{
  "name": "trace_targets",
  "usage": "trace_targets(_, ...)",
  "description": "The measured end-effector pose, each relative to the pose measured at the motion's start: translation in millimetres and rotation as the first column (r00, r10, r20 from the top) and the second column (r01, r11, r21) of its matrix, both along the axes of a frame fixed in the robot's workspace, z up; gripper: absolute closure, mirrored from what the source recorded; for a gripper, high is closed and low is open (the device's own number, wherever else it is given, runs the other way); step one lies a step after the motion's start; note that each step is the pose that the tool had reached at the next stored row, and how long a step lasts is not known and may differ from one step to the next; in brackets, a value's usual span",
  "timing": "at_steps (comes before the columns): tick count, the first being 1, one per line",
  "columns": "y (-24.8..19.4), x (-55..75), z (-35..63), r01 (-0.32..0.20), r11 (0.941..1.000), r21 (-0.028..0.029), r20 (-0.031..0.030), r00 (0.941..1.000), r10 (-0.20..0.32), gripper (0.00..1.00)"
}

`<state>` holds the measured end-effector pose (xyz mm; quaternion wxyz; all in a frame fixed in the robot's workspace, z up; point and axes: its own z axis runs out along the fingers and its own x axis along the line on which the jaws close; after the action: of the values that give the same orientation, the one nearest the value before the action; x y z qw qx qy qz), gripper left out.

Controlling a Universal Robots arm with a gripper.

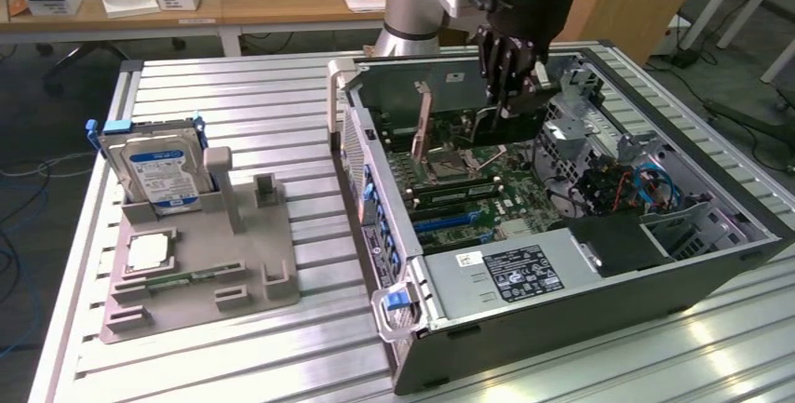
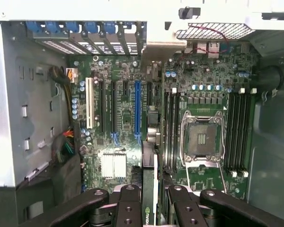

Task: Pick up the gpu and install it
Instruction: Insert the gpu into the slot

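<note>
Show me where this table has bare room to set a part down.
Bare slats: the table behind the grey holder, the near corner in front of that holder, and the strip in front of the case. The gap between holder and case is narrow. Crowded: the holder with its hard drive, and inside the case, where the gpu hangs.

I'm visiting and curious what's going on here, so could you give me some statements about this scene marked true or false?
1. The fingers hold a graphics card over the open computer case. True.
2. The hard drive sits inside the case. False: it stands in the grey holder beside the case.
3. The processor socket on the board is empty. True.
4. The holder stands on a wooden floor. False: it rests on a ribbed metal table.
</note>
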<state>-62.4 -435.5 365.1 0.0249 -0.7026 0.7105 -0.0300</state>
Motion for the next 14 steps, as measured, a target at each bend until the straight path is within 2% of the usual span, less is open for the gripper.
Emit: trace_targets(14,-1.3,-5.4,-17.7,0.003,1.0,-0.0013,0.0013,1.0,-0.003,0.74)
